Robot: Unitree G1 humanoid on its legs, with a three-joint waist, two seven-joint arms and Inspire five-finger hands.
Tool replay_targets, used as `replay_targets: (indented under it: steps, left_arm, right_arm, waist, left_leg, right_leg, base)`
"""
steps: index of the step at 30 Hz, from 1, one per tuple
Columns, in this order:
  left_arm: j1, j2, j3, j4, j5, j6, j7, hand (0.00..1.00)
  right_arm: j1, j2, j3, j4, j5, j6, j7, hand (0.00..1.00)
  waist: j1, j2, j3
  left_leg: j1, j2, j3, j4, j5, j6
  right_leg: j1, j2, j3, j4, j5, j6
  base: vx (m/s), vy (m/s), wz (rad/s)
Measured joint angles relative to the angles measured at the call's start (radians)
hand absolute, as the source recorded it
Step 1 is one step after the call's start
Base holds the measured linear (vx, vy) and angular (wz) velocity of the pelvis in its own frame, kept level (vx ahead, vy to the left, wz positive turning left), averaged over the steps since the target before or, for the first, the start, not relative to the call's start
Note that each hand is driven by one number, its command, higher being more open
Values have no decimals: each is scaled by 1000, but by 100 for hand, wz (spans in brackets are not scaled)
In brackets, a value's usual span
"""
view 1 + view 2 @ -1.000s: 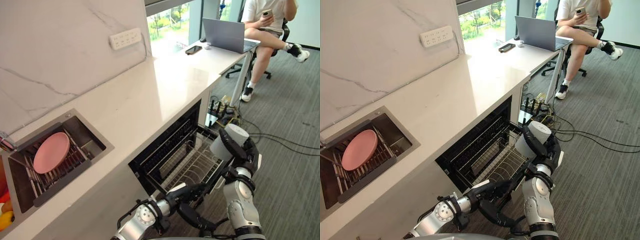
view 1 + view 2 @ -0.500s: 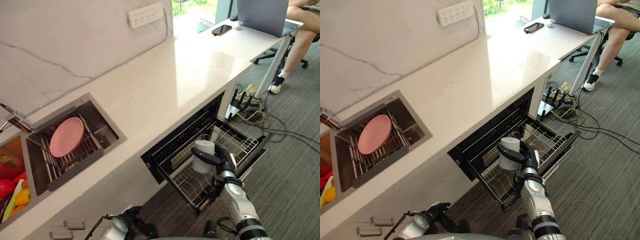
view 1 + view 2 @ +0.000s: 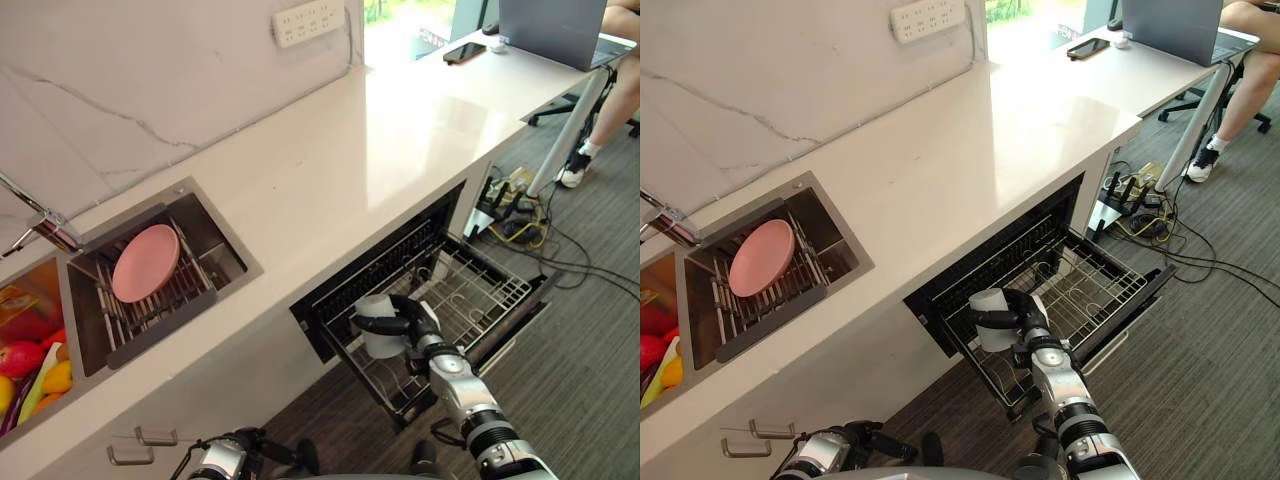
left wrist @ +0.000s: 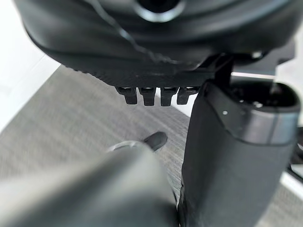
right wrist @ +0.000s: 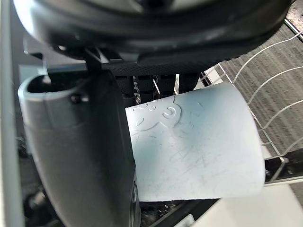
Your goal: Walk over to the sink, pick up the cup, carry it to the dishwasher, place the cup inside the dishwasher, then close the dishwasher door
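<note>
L hand (image 4: 236,156) hangs low, well left of the dishwasher rack (image 3: 480,290), idle; can't tell its state. Sink (image 3: 215,235) sits in the tabletop (image 3: 350,150), also left of the rack and higher, w/ a pink plate (image 3: 145,262) standing in it.

Cup (image 5: 199,146) is over the rack's left end, inside the pulled-out frame, approx upright in the head views. R hand (image 3: 425,335) has it: thumb on one side of the wall, fingers curled round the other, a wrap at about mid-height. Can't tell if the base touches the wires yet.

Handling, my guess: pale, small, no handle visible, prob light. Stiff wall, so it won't give under the squeeze. Faint raised pattern on the side, otherwise smooth, so likely a bit slippery; if it's ceramic, a drop onto the wires could chip it. Mid-wall wrap looks the right hold: rim and base stay free for setting it down between the tines. Rack is open wire, so it may tip if set off-level.
</note>
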Motion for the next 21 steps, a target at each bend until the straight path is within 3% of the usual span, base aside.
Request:
replay_targets:
  steps: [6, 10, 16, 17, 21]
  left_arm:
    - [2, -18, 102, 30, -127, -9, 45, 100]
    - [-1, -5, 154, 27, -190, -38, 81, 100]
    - [-63, 19, 189, 28, -285, -109, 131, 100]
    - [-79, 26, 189, 31, -305, -113, 133, 100]
    - [-118, 30, 186, 33, -332, -114, 151, 100]
  right_arm:
    - [-57, -20, 19, 95, -55, 27, 33, 0]
    - [-113, 6, 75, 162, -78, 42, 21, 0]
    - [-217, 40, 91, 198, -77, 43, -30, 0]
    - [-249, 42, 90, 201, -76, 43, -41, 100]
    - [-310, 53, 79, 231, -66, 49, -81, 100]
  waist:
    - [48, -18, 17]
    - [79, -55, 50]
    - [131, -102, 160]
    - [136, -112, 182]
    - [154, -139, 214]
  left_leg:
    - [-25, 4, -45, 13, 5, -4]
    - [-50, 16, -62, 14, 12, -10]
    - [-120, 43, -83, 13, 44, -17]
    - [-130, 45, -86, 11, 51, -19]
    - [-146, 42, -86, 4, 58, -20]
  right_leg:
    - [10, 7, -42, 5, -5, -4]
    - [1, 22, -51, 6, -12, -11]
    - [-66, 45, -70, 30, -21, -33]
    - [-80, 45, -71, 41, -23, -37]
    - [-100, 44, -72, 43, -23, -38]
  base:
    - [-7, -10, 22]
    - [-28, -18, 10]
    - [-25, -29, 9]
    - [0, 0, 0]
    - [38, 8, 1]
